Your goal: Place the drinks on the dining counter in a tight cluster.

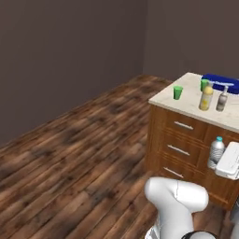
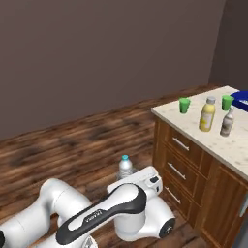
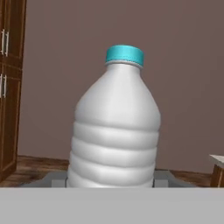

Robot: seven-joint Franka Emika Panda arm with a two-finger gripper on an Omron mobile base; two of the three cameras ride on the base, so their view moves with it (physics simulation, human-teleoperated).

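Nearest, low in the frame beside the wooden drawers, the gripper [image 3: 112,186] is clamped on the ribbed base of the clear plastic blue-capped water bottle [image 3: 114,131], held upright off the floor. It looks light, stiff and rather slick, so that low grip seems sound. Farther, at upper right, the yellow white-capped juice bottle [image 2: 207,115] and slim brownish narrow-necked bottle [image 2: 226,122] stand close together on the beige speckled stone bench [image 2: 193,127].

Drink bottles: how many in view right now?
3. Yellow juice bottle and slim brownish bottle stand side by side on the dining counter; the water bottle is in the gripper, off the counter.
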